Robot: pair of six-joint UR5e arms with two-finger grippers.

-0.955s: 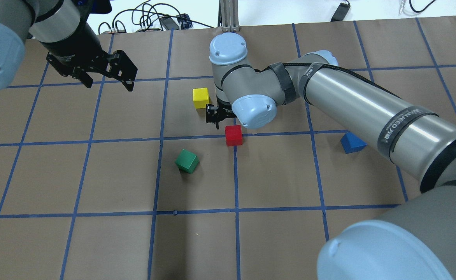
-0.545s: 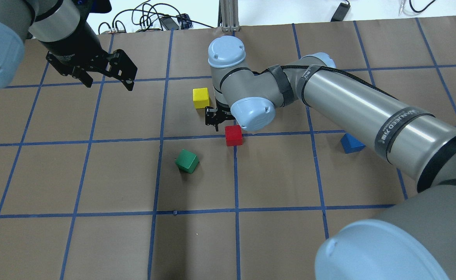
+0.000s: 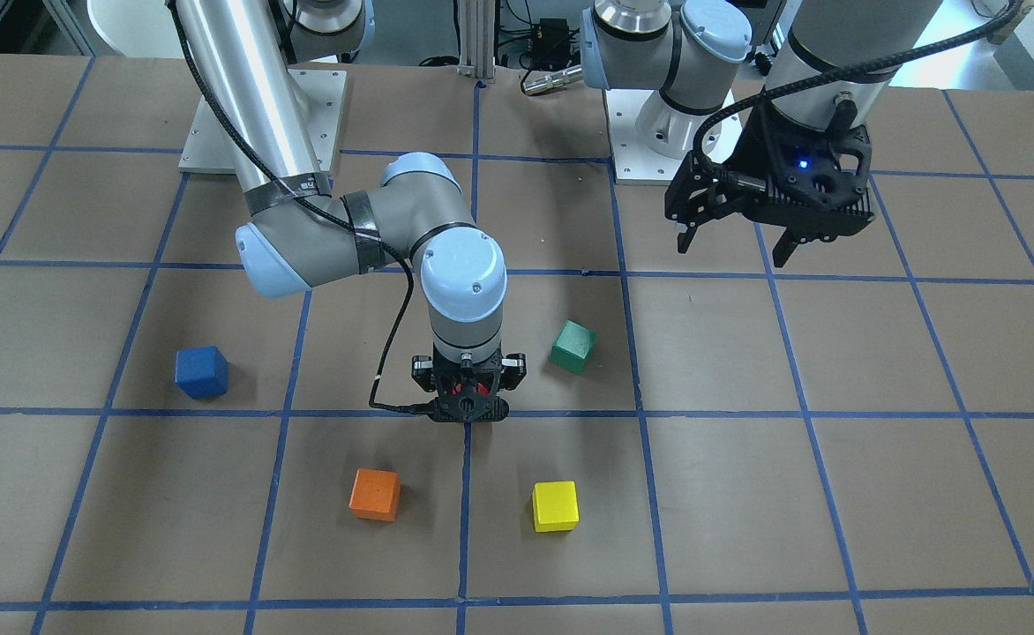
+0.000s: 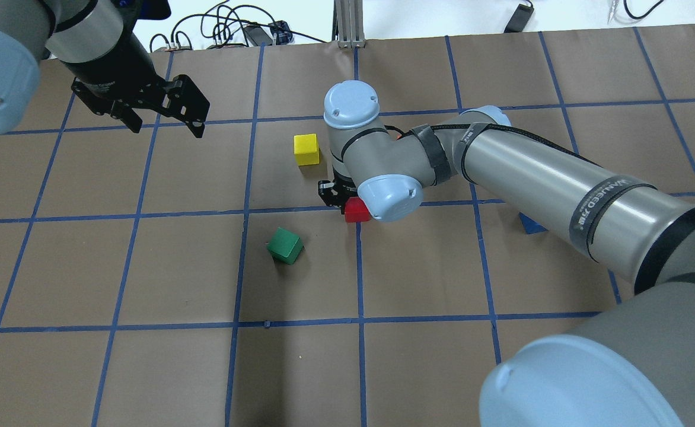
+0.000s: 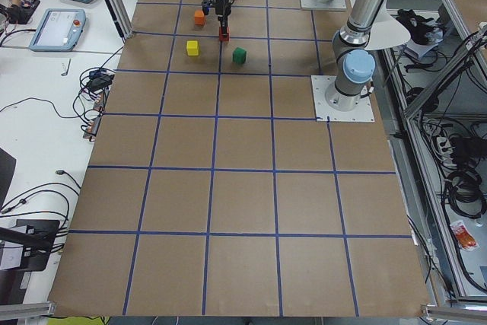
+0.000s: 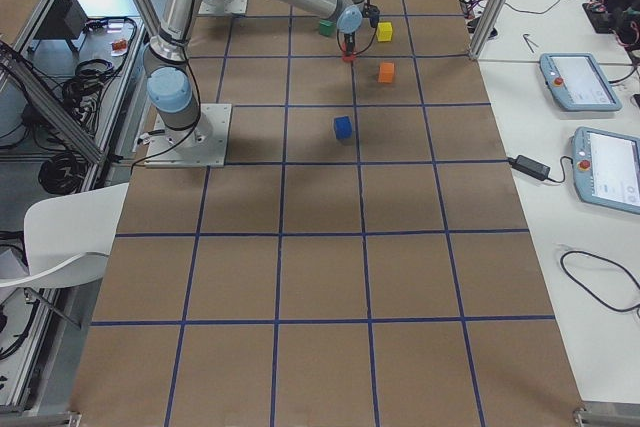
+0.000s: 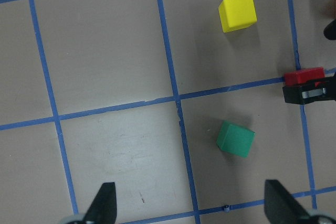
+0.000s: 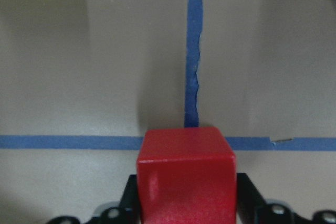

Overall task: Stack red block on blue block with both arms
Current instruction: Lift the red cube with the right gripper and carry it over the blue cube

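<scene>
The red block (image 4: 356,212) sits on a blue tape crossing mid-table. My right gripper (image 3: 467,399) is lowered over it. In the right wrist view the black fingers (image 8: 245,190) are on both sides of the red block (image 8: 186,174), and the gripper is still closing on it. The block still rests on the table. The blue block (image 3: 201,371) stands apart on my right side. In the overhead view the blue block (image 4: 531,224) is mostly hidden behind the right forearm. My left gripper (image 4: 166,130) hangs open and empty, high over the far left.
A green cube (image 4: 285,246) lies just left of the red block, and a yellow cube (image 4: 306,149) lies beyond it. An orange cube (image 3: 374,494) sits on the far side. Cables (image 4: 229,29) lie at the table's far edge.
My right gripper has lowered over the red block, with its fingers now on both sides of it. The forearm now covers more of the blue block. The left arm has not moved.
</scene>
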